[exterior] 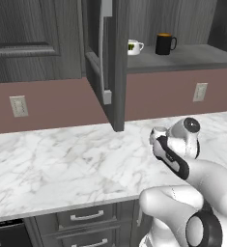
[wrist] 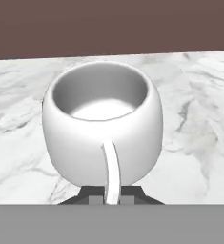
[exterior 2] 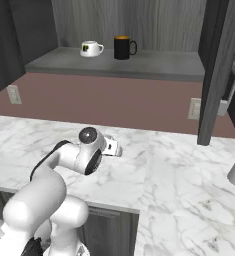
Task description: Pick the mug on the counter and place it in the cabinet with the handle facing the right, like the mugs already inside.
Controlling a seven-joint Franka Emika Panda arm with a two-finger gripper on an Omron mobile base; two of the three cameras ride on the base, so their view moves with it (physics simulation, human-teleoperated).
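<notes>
- So the mug (wrist: 102, 128) is sitting upright on the counter (wrist: 199, 133), mouth up, and in the hand view its loop handle (wrist: 111, 174) points straight back at the camera, running down into the gripper.
- It's squat, wider than tall, so no real long axis to speak of. From this side it's plain white; no print or writing faces the hand camera.
- The gripper (wrist: 112, 196) is closed tight with its dark finger tips either side of the handle strip, so it looks pinched on the handle.
- In the left base view a bit of the mug's white rim (exterior: 158, 131) peeks out just past the arm's wrist, out on the marble, below and a bit right of the open cabinet door (exterior: 106, 62).
- Up on the cabinet (exterior 2: 139, 64) shelf are the two mugs: a small white one (exterior 2: 91, 48) with a dark green-yellow patch, too small to read, and just to its right a black mug (exterior 2: 123, 48) with an orange rim. Both handles point right in the base views.
- A wall outlet (exterior: 18, 106) sits on the brownish backsplash, and grey drawers (exterior: 86, 215) run under the counter edge.
</notes>
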